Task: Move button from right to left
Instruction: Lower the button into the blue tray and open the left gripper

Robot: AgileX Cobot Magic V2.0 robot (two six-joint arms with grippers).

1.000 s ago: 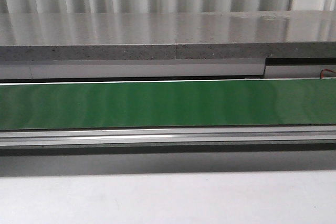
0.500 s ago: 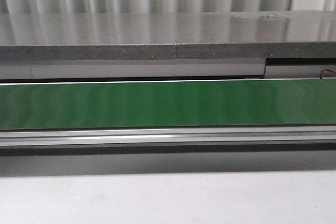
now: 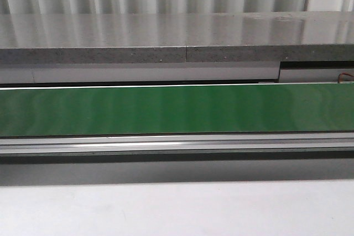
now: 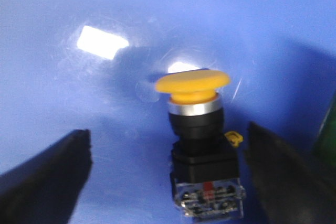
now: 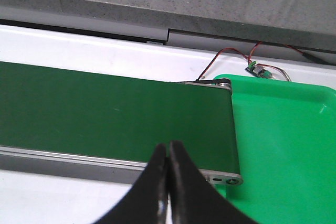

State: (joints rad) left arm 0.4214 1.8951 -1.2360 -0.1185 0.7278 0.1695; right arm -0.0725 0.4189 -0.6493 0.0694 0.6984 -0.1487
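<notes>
The button (image 4: 202,145) shows only in the left wrist view. It has a round yellow cap, a black body and a clear-edged contact block, and it lies on a blue surface (image 4: 94,98). My left gripper (image 4: 168,137) is open, with one black finger (image 4: 50,182) well off to one side of the button and the other (image 4: 286,177) close beside it. Neither finger touches it. My right gripper (image 5: 169,148) is shut and empty, above the near edge of the green belt (image 5: 105,114). The front view shows no gripper and no button.
The green conveyor belt (image 3: 177,109) runs across the front view, with a grey ledge (image 3: 177,40) behind it and white table in front. A bright green tray (image 5: 283,145) sits at the belt's end. A small circuit board with wires (image 5: 255,69) lies behind the tray.
</notes>
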